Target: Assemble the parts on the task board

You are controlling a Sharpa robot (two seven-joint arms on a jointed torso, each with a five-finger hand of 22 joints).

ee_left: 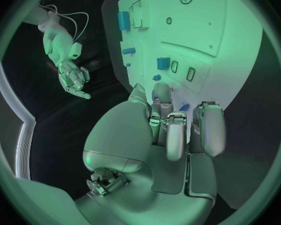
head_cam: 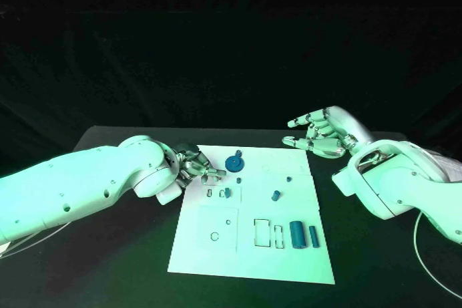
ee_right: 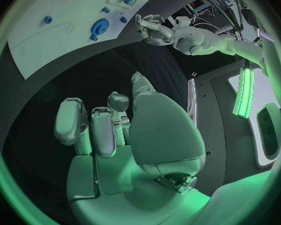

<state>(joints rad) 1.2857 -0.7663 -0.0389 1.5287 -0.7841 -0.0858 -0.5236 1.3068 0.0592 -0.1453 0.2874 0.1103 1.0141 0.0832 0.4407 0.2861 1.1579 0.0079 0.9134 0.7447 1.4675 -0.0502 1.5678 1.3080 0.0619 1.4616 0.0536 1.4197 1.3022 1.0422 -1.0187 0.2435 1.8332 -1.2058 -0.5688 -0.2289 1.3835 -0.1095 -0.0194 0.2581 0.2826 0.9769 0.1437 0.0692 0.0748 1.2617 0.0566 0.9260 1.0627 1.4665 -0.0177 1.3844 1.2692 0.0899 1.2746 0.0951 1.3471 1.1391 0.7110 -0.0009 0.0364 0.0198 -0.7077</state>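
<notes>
The white task board [head_cam: 250, 251] lies mid-table. On it are a round blue part [head_cam: 236, 164], small blue pieces [head_cam: 276, 195] and two blue cylinders [head_cam: 296, 233] near the front right. My left hand [head_cam: 195, 166] is at the board's far left edge with its fingers [ee_left: 177, 130] curled in, and a sliver of a small blue part [ee_left: 184, 107] shows between the fingertips. My right hand [head_cam: 322, 135] hovers off the board's far right corner, with its fingers [ee_right: 93, 130] apart and nothing in them.
Empty slots [head_cam: 262, 232] are cut in the board beside the cylinders, with more slots [head_cam: 210, 195] near the left hand. The black table [head_cam: 115, 254] runs round the board on all sides.
</notes>
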